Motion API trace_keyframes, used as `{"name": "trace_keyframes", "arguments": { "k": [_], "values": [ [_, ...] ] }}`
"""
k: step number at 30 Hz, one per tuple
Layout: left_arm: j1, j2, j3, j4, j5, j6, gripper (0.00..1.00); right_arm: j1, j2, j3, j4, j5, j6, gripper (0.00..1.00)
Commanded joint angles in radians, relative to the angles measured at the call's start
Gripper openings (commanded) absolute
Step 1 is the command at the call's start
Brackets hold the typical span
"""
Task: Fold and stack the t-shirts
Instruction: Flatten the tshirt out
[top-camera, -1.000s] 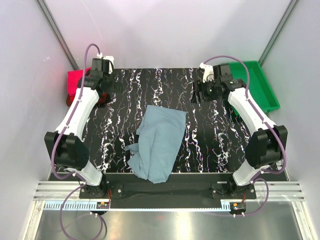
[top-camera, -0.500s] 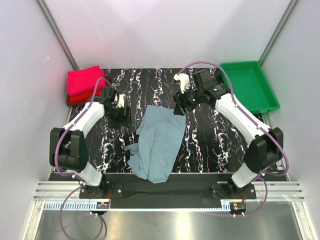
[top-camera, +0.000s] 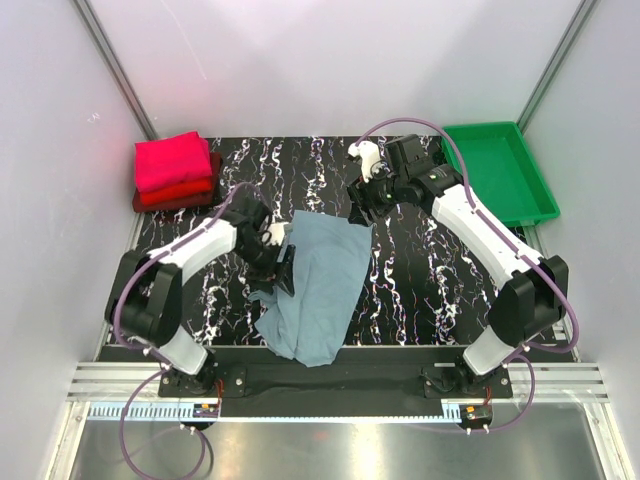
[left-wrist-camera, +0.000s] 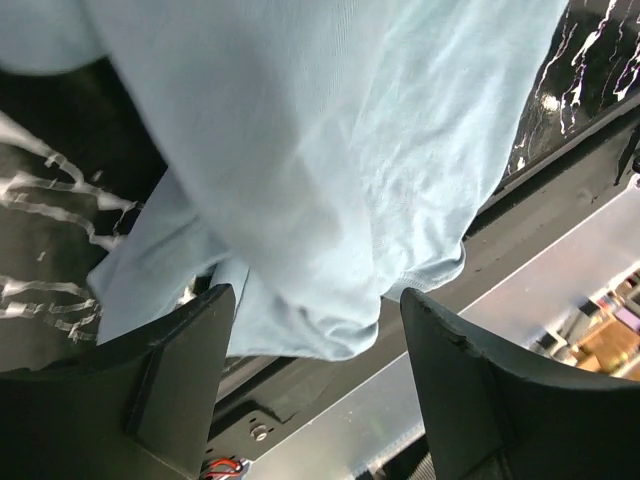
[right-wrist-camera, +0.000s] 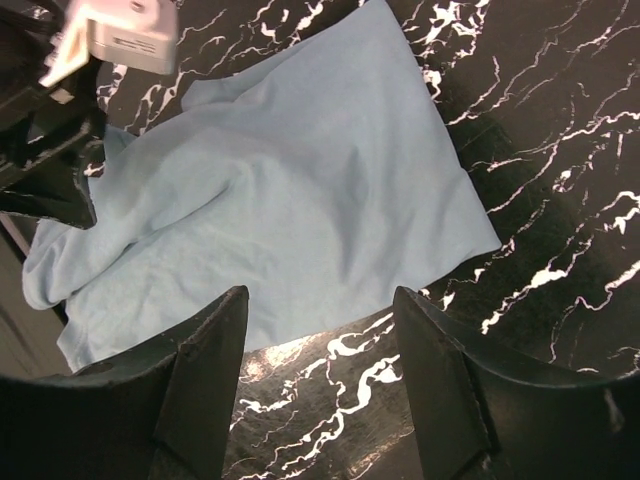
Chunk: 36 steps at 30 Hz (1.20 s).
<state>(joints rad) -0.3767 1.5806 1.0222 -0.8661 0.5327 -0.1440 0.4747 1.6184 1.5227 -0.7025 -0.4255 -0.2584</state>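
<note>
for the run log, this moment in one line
phase: pre-grasp; grey-blue t-shirt: unfolded; left gripper: open, at its left edge; right gripper: open, over its far corner; pink and red shirts: stacked far left

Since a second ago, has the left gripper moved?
Yes: the left gripper came away from the folded pink t-shirt, nearer and rightward, to the left edge of the grey-blue t-shirt.

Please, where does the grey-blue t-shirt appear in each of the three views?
Top external: grey-blue t-shirt lies at the centre, slightly low.
Left wrist: it fills the upper middle.
Right wrist: it covers centre and left.
Shared landmark: black white-veined tabletop beneath it.
</note>
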Motion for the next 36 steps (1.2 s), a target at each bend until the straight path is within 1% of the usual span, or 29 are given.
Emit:
{"name": "trace_keyframes", "arguments": {
  "k": [1, 3, 4, 6, 7, 8, 9, 10, 13, 15, 16, 17, 18, 19, 21, 22, 24, 27, 29, 30, 32, 33, 34, 36],
  "values": [
    [0.005, 0.117, 0.085, 0.03, 0.044, -0.002, 0.73, -0.002, -0.026, 0.034, 0.021, 0.037, -0.025, 0.67],
    [0.005, 0.179, 0.165, -0.005, 0.046, 0.018, 0.73, -0.002, -0.034, 0.03, 0.018, 0.051, -0.031, 0.68],
    [0.007, 0.227, 0.186, -0.014, 0.05, 0.023, 0.71, -0.002, -0.038, 0.024, 0.02, 0.056, -0.036, 0.68],
    [0.007, 0.254, 0.226, -0.031, 0.059, 0.027, 0.59, -0.004, -0.045, 0.016, 0.02, 0.07, -0.042, 0.68],
    [0.007, 0.269, 0.26, -0.034, 0.059, 0.026, 0.49, -0.004, -0.052, 0.007, 0.023, 0.073, -0.045, 0.68],
    [0.005, 0.274, 0.277, -0.036, 0.052, 0.024, 0.15, -0.002, -0.057, 0.002, 0.029, 0.077, -0.047, 0.68],
    [0.005, 0.275, 0.314, -0.034, 0.041, 0.021, 0.02, -0.004, -0.067, -0.004, 0.031, 0.088, -0.05, 0.68],
    [0.005, 0.277, 0.335, -0.039, 0.038, 0.021, 0.0, -0.004, -0.072, -0.015, 0.032, 0.09, -0.051, 0.68],
    [0.005, 0.277, 0.436, -0.057, 0.055, 0.03, 0.0, -0.005, -0.092, -0.044, 0.043, 0.119, -0.058, 0.67],
    [0.007, 0.282, 0.51, -0.077, 0.072, 0.044, 0.0, -0.013, -0.104, -0.059, 0.049, 0.134, -0.056, 0.61],
    [0.005, 0.291, 0.607, -0.086, 0.088, 0.064, 0.0, -0.018, -0.115, -0.071, 0.049, 0.134, -0.051, 0.58],
    [0.009, 0.298, 0.663, -0.093, 0.099, 0.07, 0.0, -0.028, -0.118, -0.076, 0.051, 0.133, -0.05, 0.53],
    [0.01, 0.308, 0.721, -0.099, 0.113, 0.073, 0.0, -0.031, -0.124, -0.081, 0.049, 0.131, -0.047, 0.52],
    [0.013, 0.33, 0.842, -0.1, 0.139, 0.069, 0.0, -0.038, -0.13, -0.084, 0.047, 0.129, -0.047, 0.51],
    [0.024, 0.343, 0.949, -0.079, 0.121, 0.058, 0.0, -0.044, -0.132, -0.084, 0.046, 0.133, -0.047, 0.51],
    [0.024, 0.34, 1.017, -0.073, 0.078, 0.058, 0.0, -0.047, -0.132, -0.081, 0.044, 0.134, -0.045, 0.51],
    [0.048, 0.329, 1.062, -0.038, 0.049, 0.02, 0.0, -0.05, -0.13, -0.073, 0.043, 0.139, -0.047, 0.51],
    [0.102, 0.285, 1.058, -0.013, 0.046, 0.003, 0.0, -0.056, -0.126, -0.068, 0.049, 0.139, -0.048, 0.52],
    [0.137, 0.23, 1.018, -0.016, 0.01, -0.006, 0.0, -0.061, -0.127, -0.07, 0.052, 0.137, -0.05, 0.52],
    [0.147, 0.204, 0.971, -0.02, -0.008, -0.006, 0.0, -0.064, -0.123, -0.071, 0.052, 0.133, -0.045, 0.52],
    [0.162, 0.125, 0.923, -0.022, -0.054, -0.012, 0.0, -0.067, -0.121, -0.072, 0.057, 0.122, -0.041, 0.52],
    [0.162, 0.096, 0.882, -0.021, -0.075, -0.015, 0.0, -0.067, -0.12, -0.072, 0.06, 0.111, -0.036, 0.52],
    [0.159, 0.043, 0.868, -0.014, -0.112, -0.028, 0.0, -0.068, -0.118, -0.072, 0.061, 0.108, -0.033, 0.52],
    [0.138, 0.004, 0.851, 0.013, -0.137, -0.048, 0.0, -0.068, -0.114, -0.07, 0.066, 0.1, -0.03, 0.52]
  ]
}}
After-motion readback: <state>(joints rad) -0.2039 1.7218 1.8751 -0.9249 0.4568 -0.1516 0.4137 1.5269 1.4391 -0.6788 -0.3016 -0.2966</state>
